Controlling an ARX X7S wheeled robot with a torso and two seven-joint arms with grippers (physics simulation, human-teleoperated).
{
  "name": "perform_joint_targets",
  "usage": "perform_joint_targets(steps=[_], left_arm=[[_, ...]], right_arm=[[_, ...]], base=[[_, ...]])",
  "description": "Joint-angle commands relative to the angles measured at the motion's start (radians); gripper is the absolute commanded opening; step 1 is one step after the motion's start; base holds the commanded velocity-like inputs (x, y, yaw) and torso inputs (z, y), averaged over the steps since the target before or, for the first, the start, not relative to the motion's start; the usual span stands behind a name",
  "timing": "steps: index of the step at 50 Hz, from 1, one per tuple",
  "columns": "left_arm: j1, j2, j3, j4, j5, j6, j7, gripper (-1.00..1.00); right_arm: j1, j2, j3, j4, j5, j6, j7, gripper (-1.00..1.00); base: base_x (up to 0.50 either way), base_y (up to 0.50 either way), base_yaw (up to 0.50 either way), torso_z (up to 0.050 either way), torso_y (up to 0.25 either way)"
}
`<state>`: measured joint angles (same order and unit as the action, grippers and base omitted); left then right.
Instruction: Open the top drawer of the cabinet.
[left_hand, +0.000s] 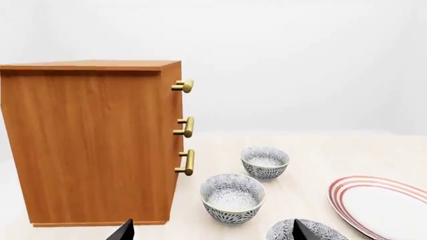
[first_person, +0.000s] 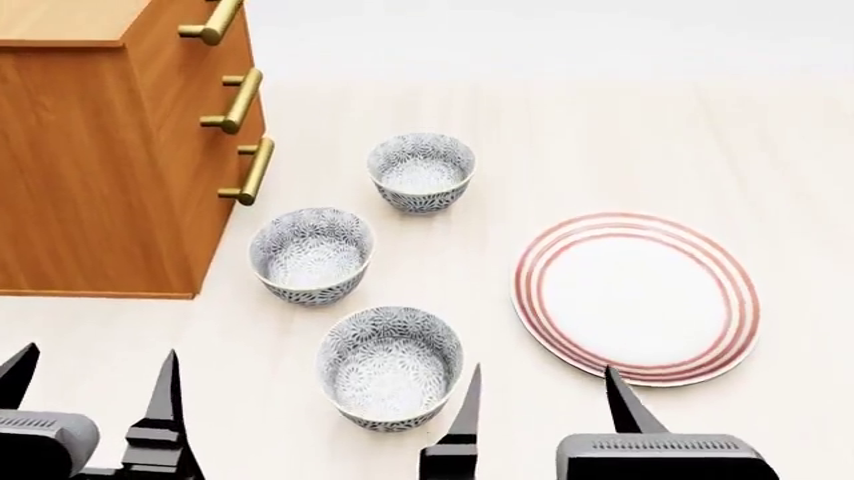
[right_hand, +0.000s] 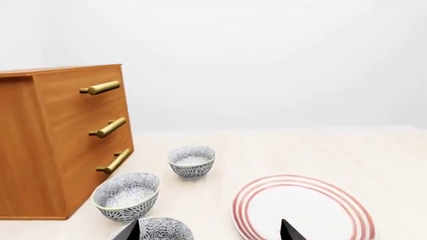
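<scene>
Stood at the far left of the surface (first_person: 561, 130): the cabinet (first_person: 94, 150), the top drawer (right_hand: 80, 92) fully shut. Hung low and near, well apart from it, left tool (first_person: 94, 385) and right tool (first_person: 541, 400), both spread open, gripping nothing.

Three patterned bowls crowd the table just in front of the cabinet (first_person: 94, 150), whose drawers are all shut. The middle bowl (first_person: 311, 255) sits nearest, just below the lowest handle (first_person: 250, 171); the far bowl (first_person: 422, 172) and near bowl (first_person: 390, 366) flank it. Open air surrounds the top drawer's handle (first_person: 214, 22) above the bowls. A striped plate (first_person: 637, 297) lies well apart from the cabinet.
</scene>
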<state>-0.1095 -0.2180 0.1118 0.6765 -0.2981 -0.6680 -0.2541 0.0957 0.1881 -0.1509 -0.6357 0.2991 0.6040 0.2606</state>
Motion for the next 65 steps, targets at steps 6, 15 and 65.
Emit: perform_joint_targets(steps=[6, 15, 65], left_arm=[[0.006, -0.010, -0.007, 0.024, -0.020, -0.018, -0.009, 1.00], [0.010, -0.012, -0.001, 0.014, -0.022, -0.009, -0.011, 1.00], [0.022, -0.072, 0.106, -0.106, 0.139, 0.141, -0.057, 1.00]], right_arm=[[-0.020, 0.011, -0.008, -0.021, 0.018, -0.008, -0.001, 1.00], [-0.025, 0.018, -0.013, -0.015, 0.020, -0.023, -0.002, 1.00], [-0.037, 0.033, -0.043, 0.042, 0.046, -0.103, -0.014, 1.00]], base=[[0.50, 0.00, 0.00, 0.000, 0.000], [0.50, 0.00, 0.00, 0.000, 0.000], [0.46, -0.08, 0.00, 0.000, 0.001]])
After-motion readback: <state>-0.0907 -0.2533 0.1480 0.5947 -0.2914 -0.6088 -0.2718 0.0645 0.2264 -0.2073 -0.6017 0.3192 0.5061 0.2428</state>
